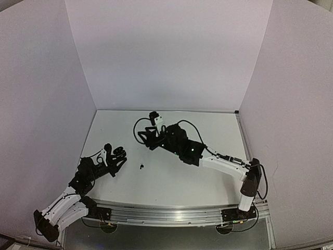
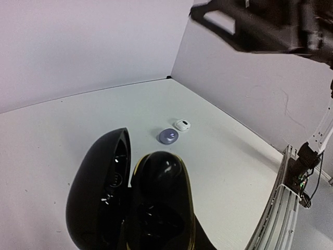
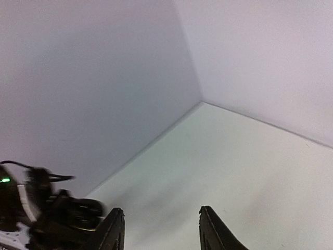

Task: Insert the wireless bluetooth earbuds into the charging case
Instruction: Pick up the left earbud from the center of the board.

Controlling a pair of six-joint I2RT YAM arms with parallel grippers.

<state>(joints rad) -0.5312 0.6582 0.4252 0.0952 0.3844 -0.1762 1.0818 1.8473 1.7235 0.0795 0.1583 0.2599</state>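
The black charging case (image 2: 156, 203) fills the lower left wrist view, with its lid (image 2: 99, 187) swung open to the left. It sits at the tip of my left gripper (image 1: 115, 156), which is shut on it; the fingers themselves are hidden under the case. Beyond the case, a greyish case (image 2: 168, 136) and a white case (image 2: 182, 124) lie on the table. A tiny black bud (image 1: 141, 166) lies alone near the table's middle. My right gripper (image 3: 158, 211) hangs open over bare table with nothing between its fingers (image 3: 115, 229).
My right arm (image 1: 182, 146) stretches across the middle of the table (image 1: 171, 177) towards the left. White walls close in the back and both sides. A metal rail (image 1: 166, 213) runs along the near edge.
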